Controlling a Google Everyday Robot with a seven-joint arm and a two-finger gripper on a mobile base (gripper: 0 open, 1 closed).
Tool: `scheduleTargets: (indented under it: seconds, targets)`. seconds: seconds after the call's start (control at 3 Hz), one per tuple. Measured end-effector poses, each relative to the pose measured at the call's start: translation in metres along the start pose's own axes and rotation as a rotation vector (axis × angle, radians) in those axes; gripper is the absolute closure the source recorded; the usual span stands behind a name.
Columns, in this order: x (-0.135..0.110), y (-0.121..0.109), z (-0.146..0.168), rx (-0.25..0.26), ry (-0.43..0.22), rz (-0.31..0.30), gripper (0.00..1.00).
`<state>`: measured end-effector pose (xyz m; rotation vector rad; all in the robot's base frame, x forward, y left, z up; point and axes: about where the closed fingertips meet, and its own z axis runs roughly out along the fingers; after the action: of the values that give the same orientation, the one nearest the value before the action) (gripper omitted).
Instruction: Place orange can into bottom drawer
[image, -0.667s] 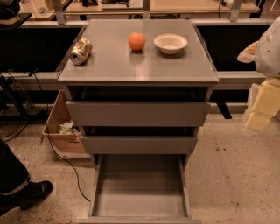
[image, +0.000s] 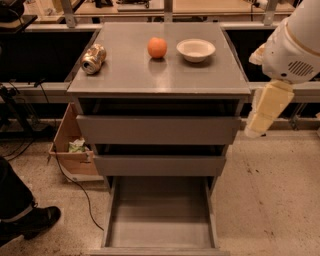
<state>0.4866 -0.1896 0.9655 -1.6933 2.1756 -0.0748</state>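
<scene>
One can (image: 93, 58) lies sideways at the desk's (image: 160, 80) left edge. Bottom drawer (image: 160, 215) stands pulled out. My hand (image: 263, 111) hangs beyond the right edge, well apart; it is open.

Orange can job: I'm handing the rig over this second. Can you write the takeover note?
Gripper: in the air off the cabinet's right side, higher than the cabinet top, far from the can.
Dented golden-orange metal can: on its side at the left of the grey cabinet top, apart from the round orange fruit and the white bowl.
Lowest grey metal drawer: pulled open, can not in it.
Done: drawer open.
Left: reach across to the can, grasp it, lower it into the drawer, release.
</scene>
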Motion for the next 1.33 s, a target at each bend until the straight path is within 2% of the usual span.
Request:
scheduleTargets:
  seconds: [0.33, 0.67, 1.0, 1.33]
  targets:
    - [-0.045, -0.046, 0.039, 0.034, -0.069, 0.013, 0.0]
    - [-0.092, -0.083, 0.085, 0.049, -0.131, 0.031, 0.0]
    - [-0.14, -0.119, 0.136, 0.036, -0.191, 0.046, 0.0]
    - [-0.14, -0.119, 0.136, 0.036, -0.191, 0.047, 0.0]
